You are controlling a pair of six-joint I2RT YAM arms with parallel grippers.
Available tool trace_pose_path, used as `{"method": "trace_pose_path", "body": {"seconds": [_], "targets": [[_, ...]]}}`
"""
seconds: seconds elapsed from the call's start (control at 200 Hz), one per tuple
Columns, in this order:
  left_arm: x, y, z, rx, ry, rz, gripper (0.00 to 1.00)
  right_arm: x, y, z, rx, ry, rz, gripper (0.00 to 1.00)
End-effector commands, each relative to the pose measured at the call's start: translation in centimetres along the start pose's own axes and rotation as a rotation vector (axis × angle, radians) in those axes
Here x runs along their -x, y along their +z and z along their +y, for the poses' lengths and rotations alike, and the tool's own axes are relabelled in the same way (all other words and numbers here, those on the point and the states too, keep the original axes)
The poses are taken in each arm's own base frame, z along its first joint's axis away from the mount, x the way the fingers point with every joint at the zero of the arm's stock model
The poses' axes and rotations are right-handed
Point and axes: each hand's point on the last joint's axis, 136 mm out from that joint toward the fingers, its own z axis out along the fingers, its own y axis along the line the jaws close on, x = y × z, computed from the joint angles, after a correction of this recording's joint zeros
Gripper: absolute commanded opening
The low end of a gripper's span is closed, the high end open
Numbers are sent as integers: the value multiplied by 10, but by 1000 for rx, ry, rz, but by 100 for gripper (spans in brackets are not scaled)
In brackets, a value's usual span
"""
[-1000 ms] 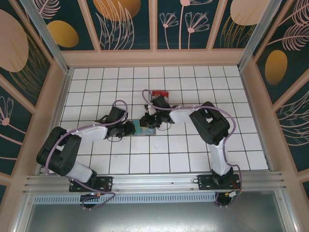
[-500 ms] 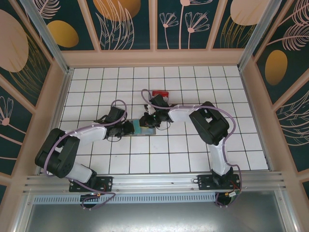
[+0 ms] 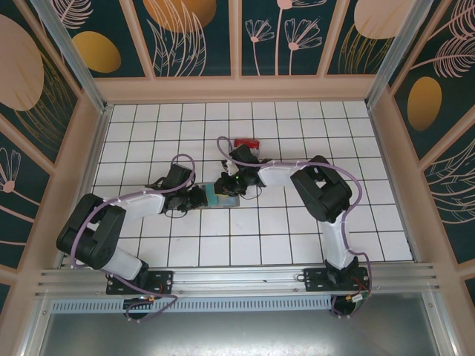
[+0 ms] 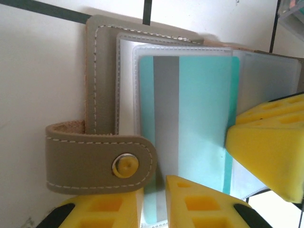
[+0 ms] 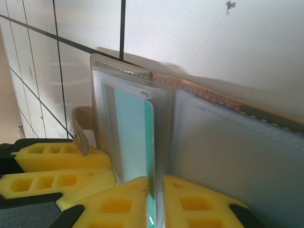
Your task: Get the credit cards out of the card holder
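My overhead camera looks steeply down from behind me, far off. Both wrist cameras sit very close, sharing the open card holder point(image 4: 102, 85) from opposite sides.

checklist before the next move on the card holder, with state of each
1. Card holder lying open on the tiles: ok.
2. Left end effector clamped on the holder's page edge to steady it: ok.
3. Right end effector closed on the clear sleeve: ok.
4. Teal card out of the sleeve: not ok, it sits inside.
5. Right end effector pinching the card itself, not just plastic: cannot tell.
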Motion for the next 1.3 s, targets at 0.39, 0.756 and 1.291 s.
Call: {"method": "trace_pose_path", "body": {"seconds": [0.39,0.756,1.291], "targets": [[-8,3,21,86,-36,23,5,5,-9,-9,-24,4,-23,0],[-13,5,34,144,-50,33,0,9,-30,-16,-39,13,-62,0],[-3,-2,20,114,-34,17,0,23,-90,-17,-46,-25,-161,0]]}}
